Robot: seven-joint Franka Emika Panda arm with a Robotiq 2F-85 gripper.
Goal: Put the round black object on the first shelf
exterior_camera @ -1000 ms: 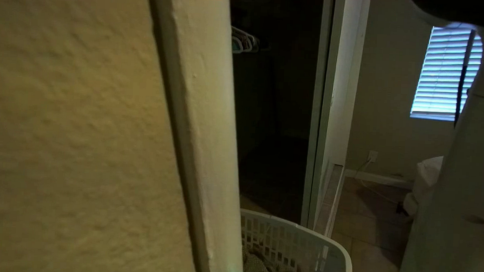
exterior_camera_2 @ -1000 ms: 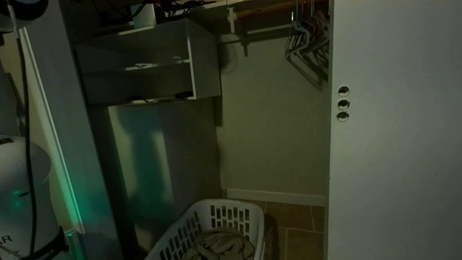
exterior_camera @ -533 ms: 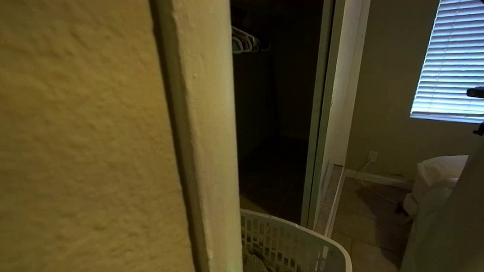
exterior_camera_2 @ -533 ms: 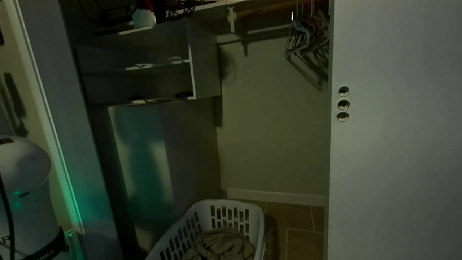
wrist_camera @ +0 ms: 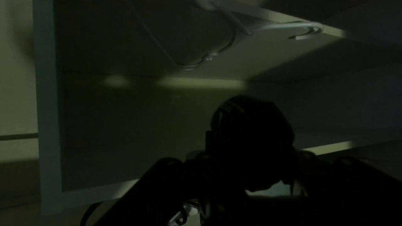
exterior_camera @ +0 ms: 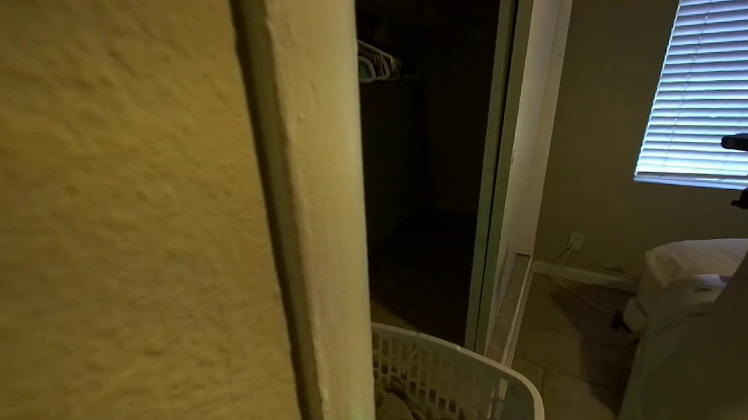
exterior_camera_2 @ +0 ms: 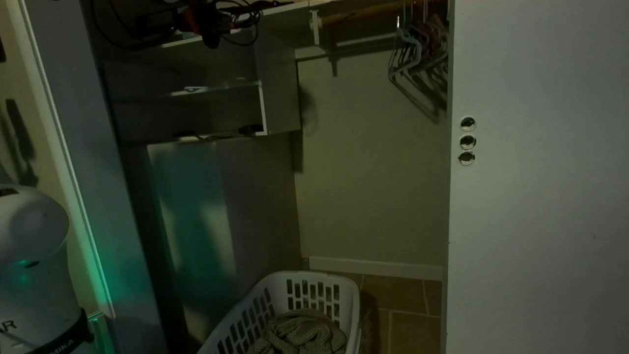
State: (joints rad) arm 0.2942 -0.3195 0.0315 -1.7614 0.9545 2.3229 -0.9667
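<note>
My gripper (wrist_camera: 251, 150) comes in from the bottom of the wrist view, as a dark silhouette. A round black object (wrist_camera: 251, 128) sits between its fingers, held in the jaws; their contact is too dark to make out. In an exterior view the gripper (exterior_camera_2: 204, 27) is at the top front edge of the shelf unit (exterior_camera_2: 277, 88), with a dark blob at its lower end. The upper compartment lies behind it. The middle shelf (exterior_camera_2: 221, 89) is below it, with white hangers lying on it; a hanger (wrist_camera: 282, 26) also shows in the wrist view, which looks upside down.
A dark item (exterior_camera_2: 250, 129) lies on the bottom shelf. Hangers (exterior_camera_2: 417, 54) hang from a rod at the right. A white laundry basket (exterior_camera_2: 314, 276) with cloth stands below. A sliding door (exterior_camera_2: 540, 196) is at the right. The unit's side panel edge (wrist_camera: 48, 110) is close.
In an exterior view the gripper has come down in front of the unit's top board, covering the pale box there. The arm has swung away from the window, and its cable has left the left side.
</note>
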